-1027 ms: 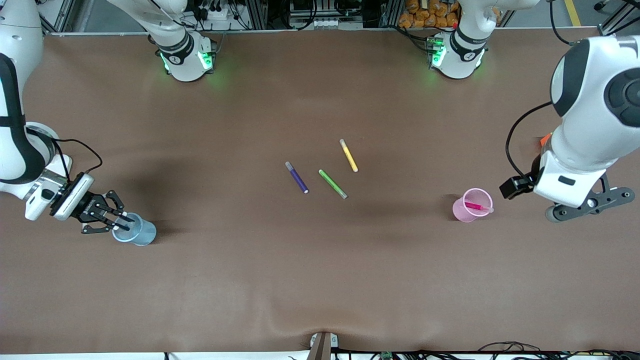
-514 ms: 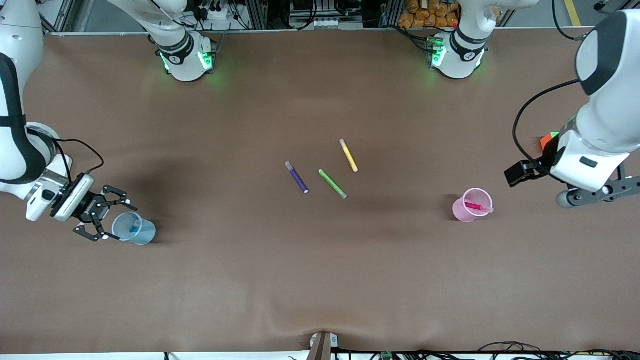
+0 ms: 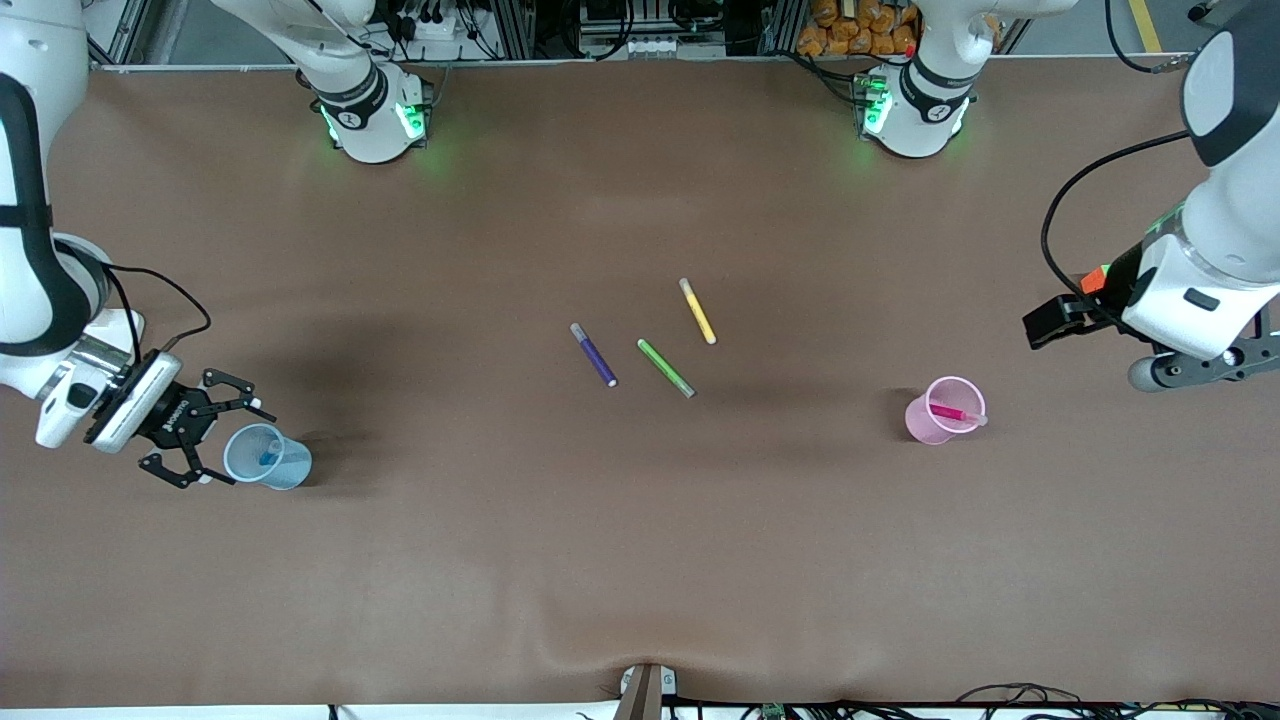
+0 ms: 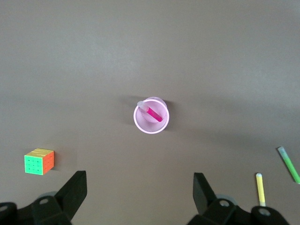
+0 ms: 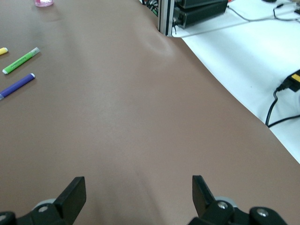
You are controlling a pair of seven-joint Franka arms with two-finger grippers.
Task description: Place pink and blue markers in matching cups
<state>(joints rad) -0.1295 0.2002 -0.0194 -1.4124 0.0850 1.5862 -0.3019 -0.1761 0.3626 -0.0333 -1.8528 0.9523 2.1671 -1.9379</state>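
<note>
Purple marker [image 3: 594, 355], green marker [image 3: 666, 368] and yellow marker [image 3: 697, 311] clutter mid-table.

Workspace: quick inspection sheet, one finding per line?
Surface: brown table, slight wrinkle at the camera-side edge.
Job's things: pink marker in pink cup; blue marker in blue cup.
Clutter: purple marker, green marker, yellow marker mid-table; puzzle cube near the left arm.
Grippers: right gripper open beside the blue cup; left gripper open, above the pink cup.
Cables: black cable on the left arm.
Surroundings: equipment racks along the base edge.
</note>
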